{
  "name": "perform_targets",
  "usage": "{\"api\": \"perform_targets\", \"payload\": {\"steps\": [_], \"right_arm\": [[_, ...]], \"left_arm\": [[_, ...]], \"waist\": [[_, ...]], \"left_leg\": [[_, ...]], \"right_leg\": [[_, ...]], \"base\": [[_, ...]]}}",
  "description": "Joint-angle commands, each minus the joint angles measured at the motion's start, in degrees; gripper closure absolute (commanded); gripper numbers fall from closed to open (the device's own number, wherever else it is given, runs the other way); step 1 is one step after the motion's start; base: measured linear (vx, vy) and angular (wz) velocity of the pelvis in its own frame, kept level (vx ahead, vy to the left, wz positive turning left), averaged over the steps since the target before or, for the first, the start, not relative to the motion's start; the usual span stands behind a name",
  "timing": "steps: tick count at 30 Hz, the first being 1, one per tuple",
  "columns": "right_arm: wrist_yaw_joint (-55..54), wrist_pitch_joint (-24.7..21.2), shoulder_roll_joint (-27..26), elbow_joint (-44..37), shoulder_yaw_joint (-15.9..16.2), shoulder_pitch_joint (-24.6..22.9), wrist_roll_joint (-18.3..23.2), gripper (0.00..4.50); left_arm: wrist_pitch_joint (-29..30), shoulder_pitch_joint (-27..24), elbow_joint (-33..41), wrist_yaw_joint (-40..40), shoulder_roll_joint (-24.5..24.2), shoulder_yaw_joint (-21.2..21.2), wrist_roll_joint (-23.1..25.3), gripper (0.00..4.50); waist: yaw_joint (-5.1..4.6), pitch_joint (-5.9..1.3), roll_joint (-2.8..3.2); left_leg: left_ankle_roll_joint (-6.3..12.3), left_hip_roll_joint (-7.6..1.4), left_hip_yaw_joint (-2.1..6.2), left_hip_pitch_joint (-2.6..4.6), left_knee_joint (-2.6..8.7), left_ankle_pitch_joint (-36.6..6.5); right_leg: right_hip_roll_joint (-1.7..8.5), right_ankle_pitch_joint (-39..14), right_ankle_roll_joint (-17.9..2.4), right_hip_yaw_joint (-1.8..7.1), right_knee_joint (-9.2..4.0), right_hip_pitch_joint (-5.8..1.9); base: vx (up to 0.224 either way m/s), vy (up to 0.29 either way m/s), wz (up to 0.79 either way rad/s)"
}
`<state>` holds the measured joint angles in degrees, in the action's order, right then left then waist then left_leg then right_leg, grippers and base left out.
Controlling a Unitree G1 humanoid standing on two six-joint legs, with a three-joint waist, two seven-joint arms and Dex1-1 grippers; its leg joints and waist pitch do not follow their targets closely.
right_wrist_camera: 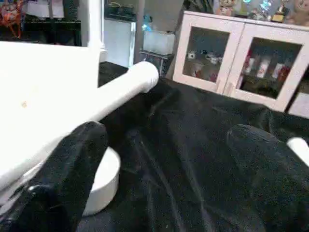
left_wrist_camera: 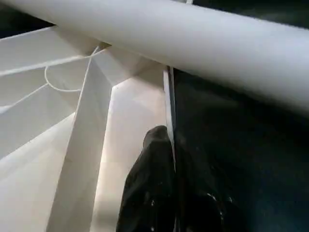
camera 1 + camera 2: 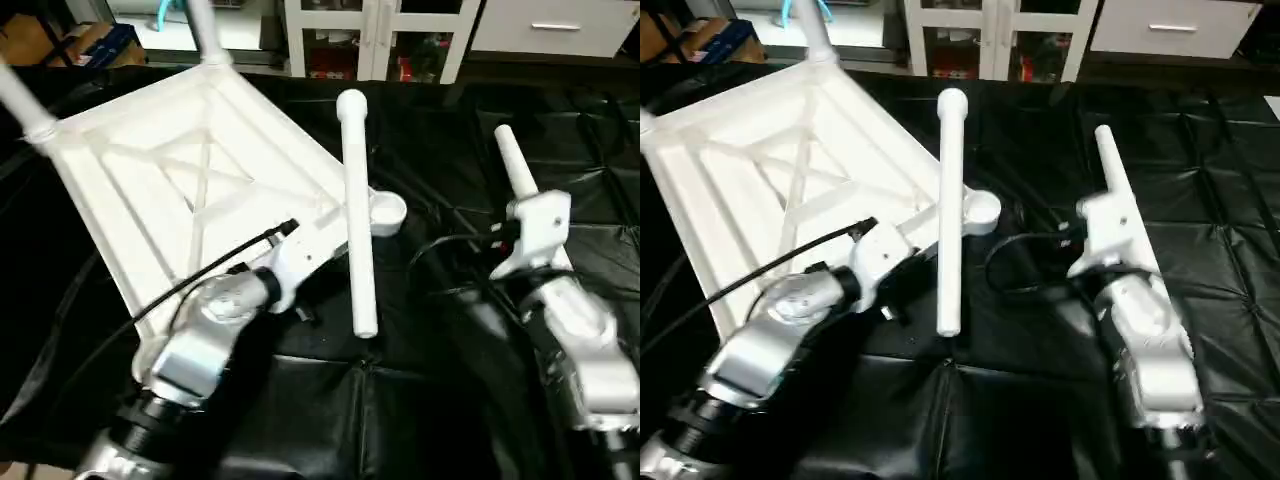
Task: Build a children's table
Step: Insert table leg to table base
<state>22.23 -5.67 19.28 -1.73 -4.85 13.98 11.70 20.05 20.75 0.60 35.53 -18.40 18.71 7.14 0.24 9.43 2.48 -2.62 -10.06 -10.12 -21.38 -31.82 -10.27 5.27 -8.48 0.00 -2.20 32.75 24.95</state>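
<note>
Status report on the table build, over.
Left gripper shut on the tabletop edge. Right gripper open, holding nothing. Two legs already socketed; one loose leg lying across the tabletop's near corner by the empty socket; another leg by the right arm.

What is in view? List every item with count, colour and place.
tabletop: one, white, upside down on the black cloth, ribs up
fitted legs: two, white, standing in the far corner sockets
loose legs: two, white; one lies across the tabletop's corner by the empty socket, one beyond the right gripper
black cloth: one, covering the work table
cabinets: white, behind
left gripper: shut on the tabletop's rim
right gripper: open, holding nothing
</note>
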Motion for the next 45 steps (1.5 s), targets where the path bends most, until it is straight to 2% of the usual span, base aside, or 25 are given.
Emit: {"api": "perform_targets", "payload": {"steps": [1, 3, 4, 5, 7, 11, 14, 19, 21, 24, 27, 29, 30, 31, 32, 33, 34, 35, 37, 38, 40, 41, 42, 43, 45], "right_arm": [[1.07, -0.49, 1.06, -0.02, -0.27, 0.66, 0.33, 0.0], [1.84, -0.65, 1.93, 0.46, -0.3, 1.14, 0.57, 0.0], [2.24, -0.56, 2.31, 0.68, -0.29, 1.35, 0.58, 0.0], [2.67, -0.73, 2.56, 0.74, -0.28, 1.5, 0.72, 0.0], [3.95, -1.09, 3.32, 0.92, -0.17, 1.92, 0.88, 0.0], [6.62, -1.13, 4.97, 1.64, 0.32, 2.93, 0.88, 0.0], [7.33, -1.66, 5.27, 1.57, 0.57, 3.57, 1.14, 0.0], [7.81, -1.53, 5.23, 1.25, 1.23, 3.68, 0.57, 0.0], [8.07, -1.25, 5.2, 1.35, 1.49, 3.49, 0.17, 0.0], [8.35, -1.36, 5.26, 1.17, 1.61, 3.29, 0.06, 0.0], [8.85, -1.88, 5.57, 1.03, 1.76, 3.28, 0.21, 0.0], [9.59, -5.36, 6.16, 0.71, 1.59, 4.14, 1.57, 0.0], [9.3, -9.46, 6.08, 0.25, 0.92, 5.58, 3.42, 0.0], [9.17, -10.51, 6.0, 0.14, 0.71, 5.98, 3.85, 0.0], [9.17, -10.51, 6.0, 0.14, 0.71, 5.98, 3.85, 0.0], [8.3, -17.41, 5.08, -0.77, -0.39, 8.58, 7.79, 0.0], [8.27, -17.73, 5.03, -0.81, -0.45, 8.69, 8.02, 0.0], [8.27, -18.79, 4.81, -0.97, -0.7, 9.05, 8.76, 0.0], [6.54, -24.91, 3.19, -1.22, -1.31, 11.51, 11.55, 0.0], [6.54, -24.91, 3.19, -1.22, -1.31, 11.51, 11.55, 0.0], [5.38, -28.63, 1.67, -0.74, -1.54, 13.76, 13.49, 0.0], [4.18, -31.36, 0.38, 0.21, -1.66, 16.15, 14.47, 0.0], [2.88, -34.28, -0.55, 1.45, -1.91, 18.41, 14.98, 0.0], [2.88, -34.28, -0.55, 1.45, -1.91, 18.41, 14.98, 0.0], [0.68, -38.62, -1.99, 4.89, -2.22, 22.66, 15.12, 0.0]], "left_arm": [[-2.23, -3.32, -2.26, 5.63, -2.06, 2.73, -1.29, 3.93], [-3.85, -3.84, -2.06, 7.64, -3.28, 2.14, -2.66, 3.9], [-4.18, -4.0, -1.94, 8.71, -4.16, 2.1, -2.97, 3.78], [-4.81, -4.11, -1.92, 9.75, -4.9, 2.16, -3.25, 3.62], [-6.19, -4.18, -2.27, 11.3, -6.39, 2.02, -3.65, 3.5], [-9.4, -3.2, -4.4, 11.25, -7.49, 0.74, -3.34, 3.16], [-11.45, -2.01, -6.23, 9.4, -7.53, -0.35, -2.34, 3.05], [-11.73, -0.79, -7.21, 9.03, -6.85, -2.29, -4.16, 3.05], [-10.05, -0.46, -6.39, 11.0, -6.37, -3.84, -7.32, 2.7], [-10.12, -0.55, -5.8, 12.81, -6.46, -4.73, -9.84, 2.58], [-11.35, -0.41, -6.02, 12.23, -6.35, -5.32, -10.11, 2.29], [-10.43, -0.42, -5.66, 14.26, -7.03, -6.17, -12.25, 2.29], [-9.6, -0.4, -5.29, 15.01, -7.2, -7.1, -13.7, 2.29], [-9.18, -0.37, -5.15, 15.22, -7.2, -7.39, -14.14, 2.29], [-9.18, -0.37, -5.15, 15.22, -7.2, -7.39, -14.14, 2.29], [-8.38, 0.08, -4.7, 14.48, -7.02, -8.88, -15.11, 2.29], [-8.34, 0.1, -4.68, 14.44, -7.0, -8.94, -15.15, 2.29], [-8.19, 0.18, -4.62, 14.35, -6.96, -9.16, -15.36, 2.29], [-8.04, 0.7, -4.97, 13.72, -7.09, -9.76, -15.47, 2.29], [-8.04, 0.7, -4.97, 13.72, -7.09, -9.76, -15.47, 2.29], [-8.11, 0.84, -5.13, 13.84, -7.36, -9.7, -15.52, 2.29], [-8.1, 0.91, -5.19, 13.95, -7.5, -9.6, -15.61, 2.29], [-7.98, 0.96, -5.2, 14.02, -7.46, -9.54, -15.59, 2.29], [-7.98, 0.96, -5.2, 14.02, -7.46, -9.54, -15.59, 2.29], [-7.75, 0.94, -5.01, 14.29, -7.38, -9.23, -15.34, 2.29]], "waist": [[0.19, -4.02, -1.69], [0.38, -4.13, -1.45], [0.45, -4.09, -1.39], [0.33, -4.15, -1.88], [0.46, -4.14, -1.5], [0.34, -4.12, -1.91], [0.3, -4.09, -2.1], [0.34, -4.03, -2.2], [0.37, -4.04, -2.19], [0.37, -4.15, -2.17], [0.37, -4.58, -2.07], [0.41, -4.98, -1.97], [0.39, -5.06, -2.08], [0.34, -5.15, -2.09], [0.27, -5.1, -2.13], [0.21, -5.08, -2.26], [0.23, -5.16, -2.33], [0.32, -5.05, -2.22], [0.45, -5.11, -2.14], [0.52, -5.12, -2.06], [0.59, -5.22, -2.0], [0.6, -5.33, -1.89], [0.47, -5.44, -2.1], [0.42, -5.4, -2.11], [0.55, -5.26, -1.93]], "left_leg": [[7.11, -1.84, 0.17, 0.08, 2.98, -8.2], [7.18, -1.92, -0.06, 0.56, 2.82, -7.79], [7.2, -1.94, -0.05, 0.58, 2.84, -7.84], [7.18, -1.95, 0.0, 0.22, 2.84, -7.6], [7.12, -1.98, 0.04, 0.39, 2.85, -7.79], [6.95, -1.96, -0.05, 0.3, 2.79, -8.17], [6.49, -1.93, -0.05, 0.25, 2.85, -9.56], [4.9, -2.01, 0.02, 0.25, 3.01, -10.94], [4.58, -2.03, 0.03, 0.3, 3.05, -11.15], [4.61, -1.95, 0.05, 0.17, 3.0, -10.24], [6.44, -2.02, -0.07, 0.3, 2.54, -6.54], [7.83, -1.97, -0.04, 0.23, 2.21, -3.23], [8.86, -1.9, -0.05, 0.16, 2.02, -1.34], [9.73, -1.89, -0.05, 0.03, 1.87, -0.21], [10.03, -1.87, -0.11, 0.02, 1.83, -0.16], [10.44, -1.81, -0.16, 0.04, 1.8, -0.13], [10.6, -1.8, -0.19, 0.1, 1.78, -0.18], [10.59, -1.93, -0.2, 0.19, 1.79, -0.46], [10.21, -2.01, -0.25, 0.35, 1.77, -0.49], [9.82, -2.1, -0.19, 0.39, 1.8, -0.34], [9.17, -2.09, -0.25, 0.46, 1.77, -0.37], [8.77, -2.02, -0.27, 0.55, 1.75, -0.23], [8.43, -1.94, -0.23, 0.43, 1.72, 0.31], [8.13, -1.92, -0.23, 0.42, 1.72, 0.29], [6.73, -1.91, -0.37, 0.51, 1.8, -1.23]], "right_leg": [[2.07, -16.45, -11.71, 1.8, -3.66, -3.03], [1.87, -14.06, -12.63, 1.92, -3.4, -2.72], [1.84, -13.68, -12.93, 1.9, -3.32, -2.67], [1.85, -12.83, -13.22, 1.86, -3.02, -2.96], [1.92, -12.85, -13.25, 1.89, -2.95, -2.86], [2.03, -11.99, -13.5, 2.01, -2.84, -3.04], [2.09, -14.35, -12.91, 2.01, -3.13, -3.03], [2.2, -18.22, -11.7, 2.02, -3.43, -2.9], [2.15, -18.38, -11.72, 2.03, -3.44, -2.79], [2.16, -16.98, -12.24, 2.0, -3.24, -2.9], [1.92, -9.9, -14.18, 2.01, -2.51, -2.95], [1.75, -4.6, -15.85, 1.94, -1.74, -3.25], [1.69, -1.56, -16.88, 1.92, -1.37, -3.37], [1.65, -0.02, -17.55, 1.85, -1.16, -3.45], [1.68, 0.19, -17.71, 1.85, -1.17, -3.44], [1.73, -0.1, -17.94, 1.86, -1.18, -3.55], [1.75, -0.43, -18.09, 1.88, -1.17, -3.63], [1.83, -1.59, -18.05, 1.87, -1.29, -3.47], [1.82, -2.66, -17.77, 1.88, -1.23, -3.37], [1.77, -3.12, -17.53, 1.82, -1.2, -3.28], [1.79, -3.01, -17.47, 1.84, -1.13, -3.25], [1.73, -2.74, -17.57, 1.87, -1.07, -3.26], [1.64, -2.24, -17.68, 1.84, -0.92, -3.31], [1.65, -2.36, -17.71, 1.85, -0.85, -3.26], [1.74, -3.93, -17.44, 1.95, -1.02, -3.21]], "base": [[0.0, 0.0, 0.0], [0.0, 0.0, 0.0], [0.0, 0.0, 0.0], [0.0, 0.0, 0.0], [0.0, 0.0, 0.0], [0.0, 0.0, 0.0], [0.0, 0.0, 0.0], [0.0, 0.0, 0.0], [0.0, 0.0, 0.0], [0.0, 0.0, 0.0], [0.0, 0.0, 0.0], [0.0, 0.0, 0.0], [0.0, 0.0, 0.0], [0.0, 0.0, 0.0], [0.0, 0.0, 0.0], [0.0, 0.0, 0.0], [0.0, 0.0, 0.0], [0.0, 0.0, 0.0], [0.0, 0.0, 0.0], [0.0, 0.0, 0.0], [0.0, 0.0, 0.0], [0.0, 0.0, 0.0], [0.0, 0.0, 0.0], [0.0, 0.0, 0.0], [0.0, 0.0, 0.0]]}}
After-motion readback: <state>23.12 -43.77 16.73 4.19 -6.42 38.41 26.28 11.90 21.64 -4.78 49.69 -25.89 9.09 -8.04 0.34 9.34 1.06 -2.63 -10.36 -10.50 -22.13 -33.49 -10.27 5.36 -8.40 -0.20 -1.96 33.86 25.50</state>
